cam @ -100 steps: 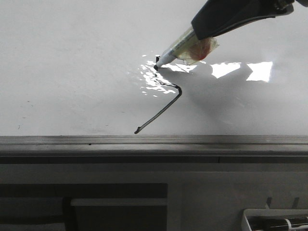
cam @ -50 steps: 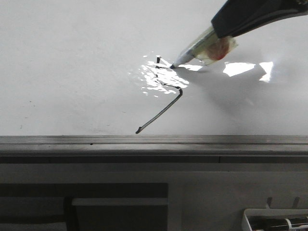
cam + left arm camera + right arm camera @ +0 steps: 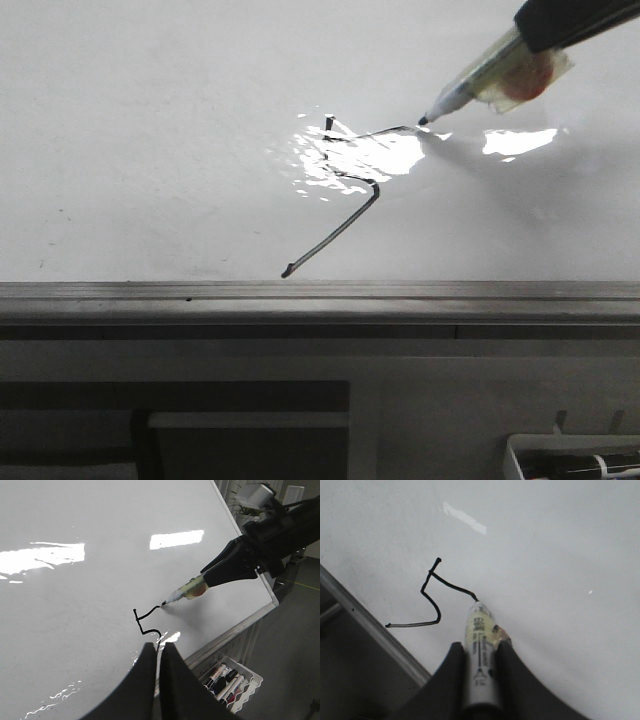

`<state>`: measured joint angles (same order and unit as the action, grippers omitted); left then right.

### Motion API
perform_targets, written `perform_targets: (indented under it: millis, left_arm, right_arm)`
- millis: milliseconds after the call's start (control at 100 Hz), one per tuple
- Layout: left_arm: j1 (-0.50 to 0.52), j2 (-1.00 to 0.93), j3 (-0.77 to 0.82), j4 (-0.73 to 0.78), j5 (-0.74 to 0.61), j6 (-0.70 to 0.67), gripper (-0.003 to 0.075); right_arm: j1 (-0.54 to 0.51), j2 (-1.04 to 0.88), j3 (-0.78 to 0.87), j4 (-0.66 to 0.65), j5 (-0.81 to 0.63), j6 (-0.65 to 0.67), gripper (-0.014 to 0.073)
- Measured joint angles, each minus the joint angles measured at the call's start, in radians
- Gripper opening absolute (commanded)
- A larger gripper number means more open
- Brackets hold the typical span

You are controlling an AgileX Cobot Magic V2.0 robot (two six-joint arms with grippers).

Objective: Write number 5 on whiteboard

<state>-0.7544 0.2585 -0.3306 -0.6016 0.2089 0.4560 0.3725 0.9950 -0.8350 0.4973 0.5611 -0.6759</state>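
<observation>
Glossy surface: the whiteboard [image 3: 150, 120] is standing upright and white, catching bright glare near its middle, with a grey edge rail [image 3: 300, 292] running along its lower side.
Figure: the number 5 [image 3: 345, 190] is sitting near the middle of the lower edge; a short upright stroke, a top bar and a long slanted tail are ending just short of the rail.
Right arm: it is reaching in from the upper right corner of the whiteboard, slanting down toward the figure.
Right gripper [image 3: 479, 655]: its two dark fingers are clamping the marker [image 3: 480, 645] between them (a bit of clear tape is wrapping the barrel).
Marker tip: it is resting at the right end of the top bar; whether it is pressing on the surface I cannot tell.
Left gripper [image 3: 157, 652]: it is hanging in front of the whiteboard, its fingers nearly touching, with nothing between them.
Tray [image 3: 235, 680]: it is hanging below the rail, holding spare markers.
</observation>
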Motion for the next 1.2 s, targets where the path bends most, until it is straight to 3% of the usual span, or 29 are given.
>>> perform_targets:
  millis: [40,110,200,270,480,720,960,1200]
  left_arm:
    - [0.000,0.000,0.000,0.000,0.004,0.000,0.0033]
    - [0.000,0.000,0.000,0.002,0.017,0.005,0.0159]
    - [0.000,0.027,-0.002,0.002,0.050,0.041,0.0381]
    - [0.000,0.071,-0.015,0.004,0.092,0.084,0.0452]
    - [0.000,0.282,-0.122,0.017,0.248,0.252,0.0379]
    - [0.000,0.574,-0.294,0.020,0.340,0.365,0.0373]
    - [0.000,0.799,-0.450,-0.026,0.457,0.420,0.0365]
    - [0.000,0.860,-0.492,-0.048,0.465,0.425,0.0365]
  right_arm:
    - [0.018,-0.032,-0.016,-0.004,0.024,-0.016,-0.0040]
    - [0.048,-0.090,-0.035,-0.004,0.060,-0.034,-0.0041]
    - [0.070,-0.143,-0.044,-0.004,0.110,-0.056,-0.0041]
    - [0.081,-0.157,-0.044,-0.006,0.161,-0.086,-0.0041]
    - [0.084,-0.155,-0.002,0.028,0.244,-0.214,-0.0041]
    - [0.121,-0.135,0.028,0.166,0.245,-0.421,-0.0041]
    - [0.267,-0.066,0.028,0.184,0.190,-0.453,-0.0041]
    - [0.366,-0.015,0.028,0.182,0.096,-0.455,-0.0041]
